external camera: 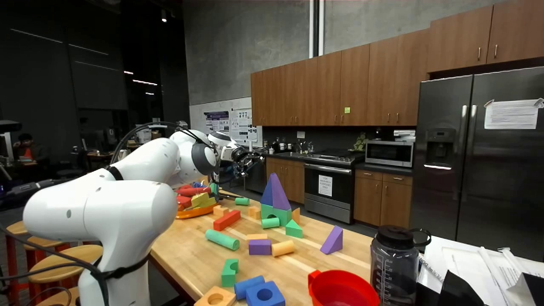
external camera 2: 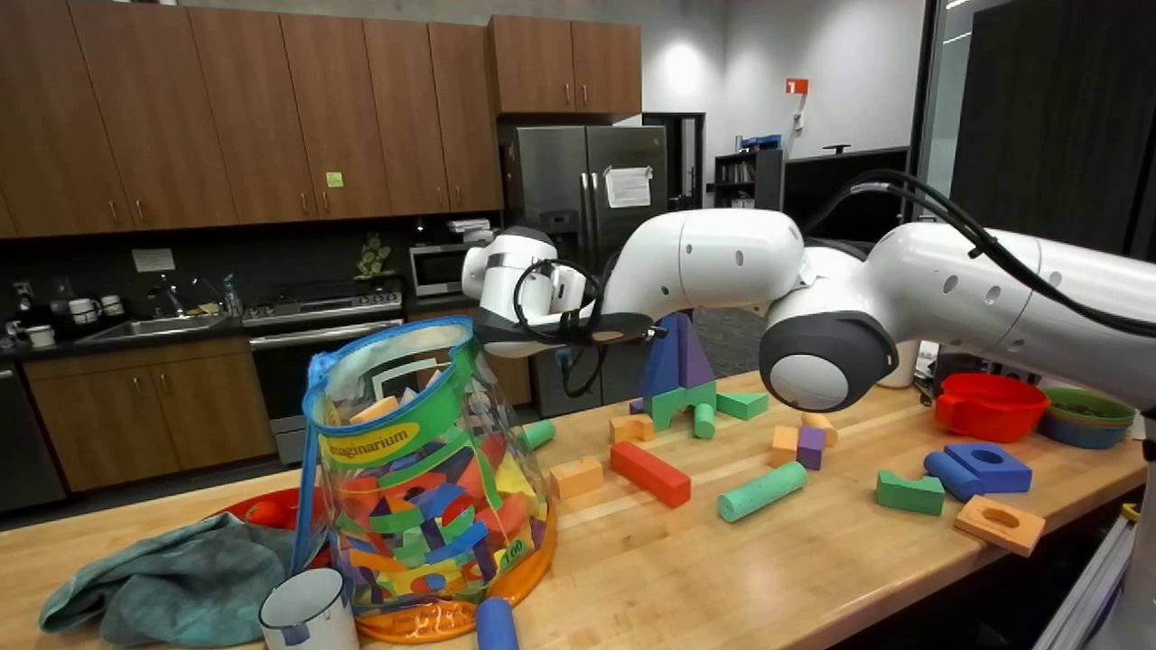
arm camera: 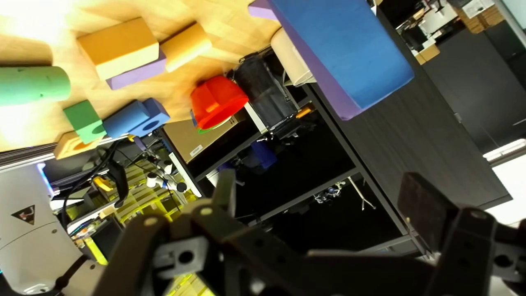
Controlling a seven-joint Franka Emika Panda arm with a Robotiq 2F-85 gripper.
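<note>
Seeing a wide-apart, empty gripper (arm camera: 321, 192), with the blue wedge (arm camera: 341, 49) ahead and kinda lower, long axis upright, near the surface's (external camera 2: 623, 569) far edge in an exterior view.

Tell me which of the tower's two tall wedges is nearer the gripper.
The blue wedge: its broad face is turned to the gripper in the wrist view, where only a strip of the purple wedge shows.

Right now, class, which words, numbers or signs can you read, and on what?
"imaginarium": clear block bag
"100": same bag, lower
"FOR RESEARCH PURPOSES ONLY": oven notice
Too small or blurred, among others: fridge paper, wall posters, bottle markings, orange base lettering, red wall sign, triangular arm sign
</note>
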